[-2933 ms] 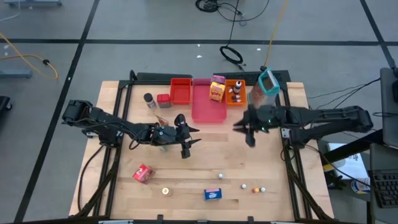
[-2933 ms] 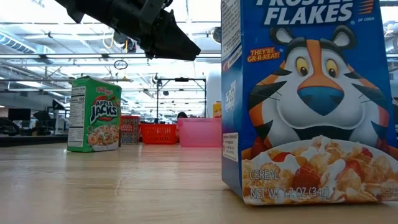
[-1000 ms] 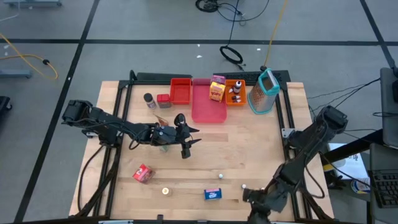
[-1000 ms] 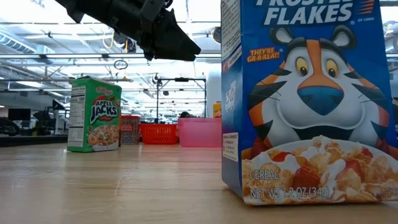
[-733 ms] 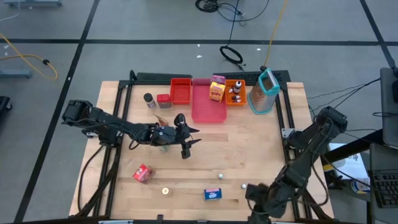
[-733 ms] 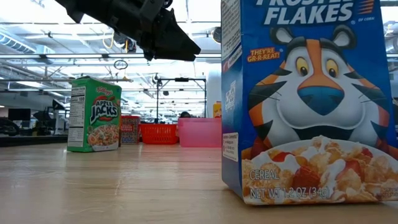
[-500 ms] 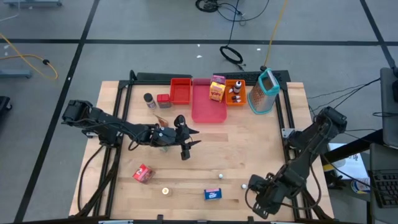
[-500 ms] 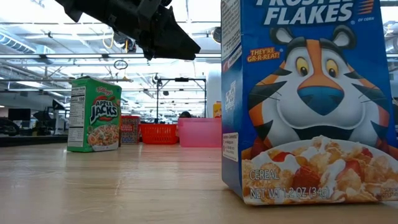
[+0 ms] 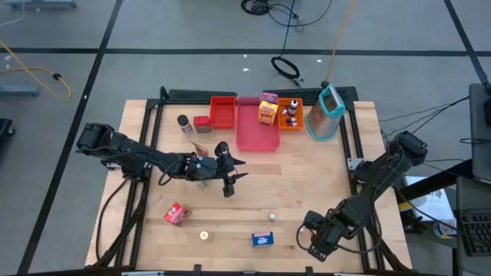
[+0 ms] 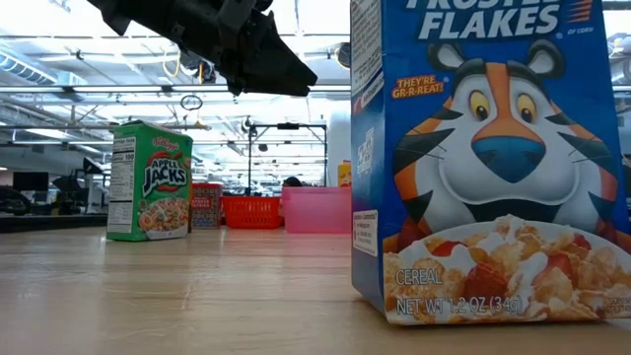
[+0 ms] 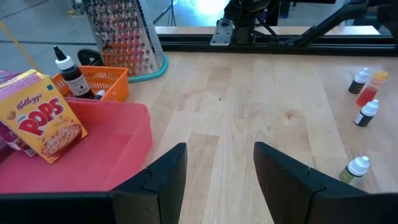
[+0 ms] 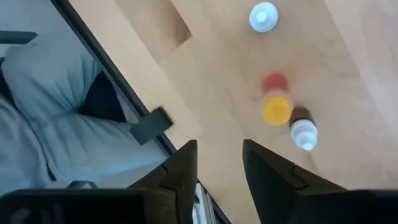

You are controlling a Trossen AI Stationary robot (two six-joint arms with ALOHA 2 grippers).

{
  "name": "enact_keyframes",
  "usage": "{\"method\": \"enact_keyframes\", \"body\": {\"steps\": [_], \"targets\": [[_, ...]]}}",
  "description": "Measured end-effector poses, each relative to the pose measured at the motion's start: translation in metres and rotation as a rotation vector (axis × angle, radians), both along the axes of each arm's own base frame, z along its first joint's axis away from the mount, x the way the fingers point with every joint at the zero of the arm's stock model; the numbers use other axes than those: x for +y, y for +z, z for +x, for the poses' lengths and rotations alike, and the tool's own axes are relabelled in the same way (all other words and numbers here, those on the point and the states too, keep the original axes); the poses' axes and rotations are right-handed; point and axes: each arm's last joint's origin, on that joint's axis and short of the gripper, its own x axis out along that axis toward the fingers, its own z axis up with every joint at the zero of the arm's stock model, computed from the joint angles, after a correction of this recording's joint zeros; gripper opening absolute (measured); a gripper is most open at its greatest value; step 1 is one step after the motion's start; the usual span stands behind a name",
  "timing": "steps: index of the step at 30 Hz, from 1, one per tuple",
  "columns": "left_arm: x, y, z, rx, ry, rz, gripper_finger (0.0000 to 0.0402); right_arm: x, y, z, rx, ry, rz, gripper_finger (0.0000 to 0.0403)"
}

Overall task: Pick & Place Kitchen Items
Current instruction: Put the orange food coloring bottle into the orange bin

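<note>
Three small bottles (image 12: pixel 283 115) stand near the counter's (image 9: pixel 307 184) five-o'clock edge. Your right gripper (image 12: pixel 217 165) has moved down to them, fingers now parted and empty. Left gripper (image 9: pixel 228 170) stays mid-counter, released. You still have a pickup to make.

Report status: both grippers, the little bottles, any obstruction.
Left gripper open, empty, hovering mid-table. Right gripper open, empty, over the front edge beside the little bottles. Bottles standing loose. Nothing blocking them.
</note>
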Motion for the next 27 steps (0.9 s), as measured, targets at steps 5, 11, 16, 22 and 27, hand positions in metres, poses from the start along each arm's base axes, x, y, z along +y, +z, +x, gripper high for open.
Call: {"method": "enact_keyframes", "body": {"steps": [5,11,16,22,27], "targets": [[0.000,0.000,0.000,0.000,0.000,-0.001,0.0186,-0.006,-0.004,0.003,-0.013,0.031,-0.013,0.0126],[0.000,0.000,0.000,0.000,0.001,-0.001,0.0186,-0.008,-0.004,0.003,-0.017,0.041,-0.031,0.0122],[0.000,0.000,0.000,0.000,0.001,-0.003,0.0186,-0.011,-0.005,0.001,0.008,0.038,-0.059,0.0122],[0.000,0.000,0.000,-0.001,0.001,-0.003,0.0186,-0.012,-0.006,0.000,0.001,0.040,-0.087,0.0125],[0.000,0.000,0.000,0.000,0.001,-0.003,0.0186,-0.013,-0.010,-0.001,0.007,0.037,-0.094,0.0134]]}}
